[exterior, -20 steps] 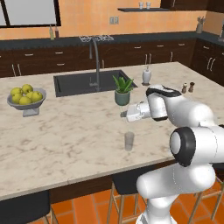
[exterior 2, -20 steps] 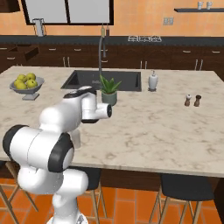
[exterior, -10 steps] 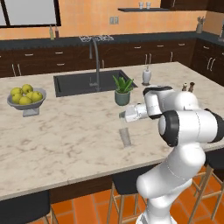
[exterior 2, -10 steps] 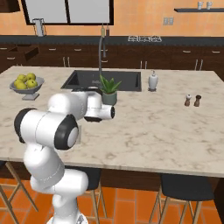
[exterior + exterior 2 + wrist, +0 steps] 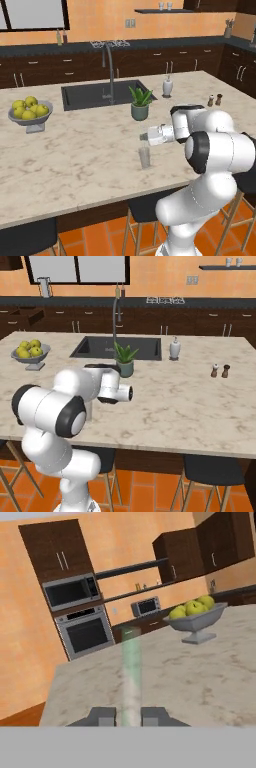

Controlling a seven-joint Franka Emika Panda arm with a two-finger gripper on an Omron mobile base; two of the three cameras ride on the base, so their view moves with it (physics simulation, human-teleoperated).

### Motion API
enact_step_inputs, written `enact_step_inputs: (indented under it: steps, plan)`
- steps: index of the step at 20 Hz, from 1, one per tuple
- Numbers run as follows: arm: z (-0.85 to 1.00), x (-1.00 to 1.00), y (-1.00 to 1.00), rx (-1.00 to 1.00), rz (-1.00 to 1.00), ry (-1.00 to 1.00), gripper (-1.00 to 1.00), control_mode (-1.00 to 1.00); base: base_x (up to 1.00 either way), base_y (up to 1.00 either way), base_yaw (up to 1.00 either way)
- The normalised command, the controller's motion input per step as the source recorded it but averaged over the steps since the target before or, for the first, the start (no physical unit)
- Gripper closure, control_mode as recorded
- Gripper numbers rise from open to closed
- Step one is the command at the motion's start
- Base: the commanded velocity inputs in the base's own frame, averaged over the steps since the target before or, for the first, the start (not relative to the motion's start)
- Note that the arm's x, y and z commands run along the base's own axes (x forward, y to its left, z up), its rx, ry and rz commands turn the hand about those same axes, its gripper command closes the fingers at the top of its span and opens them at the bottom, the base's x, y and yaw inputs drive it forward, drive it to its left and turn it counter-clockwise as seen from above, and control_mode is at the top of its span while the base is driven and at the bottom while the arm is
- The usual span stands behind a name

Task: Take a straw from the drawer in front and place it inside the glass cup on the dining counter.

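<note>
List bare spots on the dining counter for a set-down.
Free: counter between fruit bowl and cup; also right of the plant, before the shakers. Crowded: around sink, plant and end effector.

In the right base view the robot's own white arm covers nearly all of the glass cup (image 5: 90, 410), leaving only a sliver beside the elbow. In the left base view the straw (image 5: 144, 143) is too thin to make out clearly above the cup's rim. In the hand view the straw (image 5: 131, 677) appears as a blurred pale streak, its lower end hidden between the gripper (image 5: 129, 716) tips.
</note>
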Motion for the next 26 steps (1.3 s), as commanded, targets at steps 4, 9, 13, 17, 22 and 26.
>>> enact_step_inputs:
  steps: [4,9,13,17,22,26]
  plan:
    - [-0.31,-0.25,0.00,0.04,0.00,-0.01,1.00,-1.00,0.00,0.00,0.00]
    - [-0.21,-0.01,-0.13,0.00,0.00,-0.06,1.00,-1.00,0.00,0.00,0.00]
    - [-0.22,0.22,-0.21,0.00,0.00,-0.06,1.00,-1.00,0.00,0.00,0.00]
    - [-0.14,0.09,-0.01,0.00,0.00,-0.04,-1.00,-1.00,0.00,0.00,0.00]
    - [0.00,-0.04,0.00,0.00,0.00,-0.09,-1.00,-1.00,0.00,0.00,0.00]
    - [0.00,-0.33,0.00,0.00,0.00,-0.13,-1.00,-1.00,0.00,0.00,0.00]
